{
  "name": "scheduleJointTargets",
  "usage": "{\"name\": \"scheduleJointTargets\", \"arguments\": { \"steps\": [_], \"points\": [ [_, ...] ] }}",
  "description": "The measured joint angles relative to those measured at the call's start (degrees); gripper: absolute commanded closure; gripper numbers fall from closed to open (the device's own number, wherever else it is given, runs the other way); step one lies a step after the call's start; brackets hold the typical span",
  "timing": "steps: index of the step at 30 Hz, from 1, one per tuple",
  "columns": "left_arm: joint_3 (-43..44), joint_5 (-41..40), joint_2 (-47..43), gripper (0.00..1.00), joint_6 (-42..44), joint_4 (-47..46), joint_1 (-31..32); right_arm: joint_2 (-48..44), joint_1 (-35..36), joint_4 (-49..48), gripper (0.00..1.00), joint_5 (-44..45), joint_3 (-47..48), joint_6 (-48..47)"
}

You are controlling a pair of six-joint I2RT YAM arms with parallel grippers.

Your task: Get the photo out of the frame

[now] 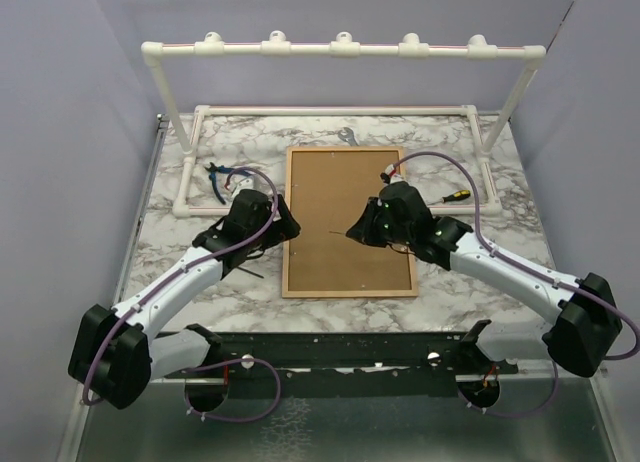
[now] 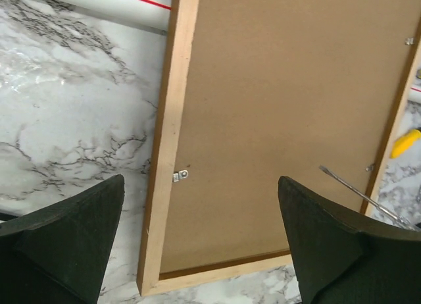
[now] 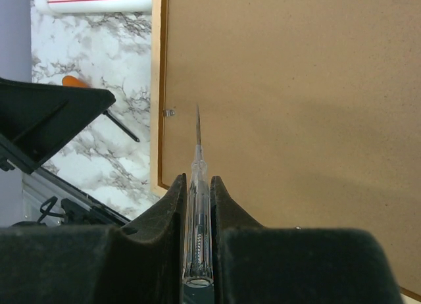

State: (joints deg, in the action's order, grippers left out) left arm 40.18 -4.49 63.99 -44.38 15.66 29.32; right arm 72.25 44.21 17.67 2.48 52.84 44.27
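The frame (image 1: 350,222) lies face down on the marble table, its brown back (image 3: 296,106) up. The photo is hidden beneath that back. My left gripper (image 1: 275,222) hangs open over the frame's left border (image 2: 168,152), near its front corner; its fingers (image 2: 79,231) hold nothing and straddle a small metal clip (image 2: 179,176). My right gripper (image 3: 196,179) is shut on a clear-handled screwdriver (image 3: 197,212). The thin tip points across the back towards the left border, where the same clip (image 3: 170,112) sits. That shaft (image 2: 348,185) also shows in the left wrist view.
A white pipe rack (image 1: 340,48) stands round the far half of the table. A yellow-handled screwdriver (image 1: 455,195) lies right of the frame. Blue-handled pliers (image 1: 222,177) lie to its left. An orange-handled screwdriver (image 3: 75,81) rests beside the left arm.
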Motion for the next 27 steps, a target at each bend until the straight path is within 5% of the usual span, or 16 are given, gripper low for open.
{"name": "scheduleJointTargets", "arguments": {
  "steps": [9, 15, 27],
  "points": [
    [3.52, -1.42, 2.54, 0.01, 0.13, 4.87, -0.07, 0.48, 0.00, -5.31, 0.99, -3.58, -1.95, -2.27],
    [0.92, -1.77, -0.94, 0.23, 4.04, 3.04, -0.07, 1.31, 0.00, -10.36, 0.99, -9.55, -4.07, -4.31],
    [0.61, -1.79, 7.91, 0.33, 7.80, -1.60, -0.07, 6.49, 0.00, -11.39, 0.99, -12.00, -2.12, -6.93]
  ]
}}
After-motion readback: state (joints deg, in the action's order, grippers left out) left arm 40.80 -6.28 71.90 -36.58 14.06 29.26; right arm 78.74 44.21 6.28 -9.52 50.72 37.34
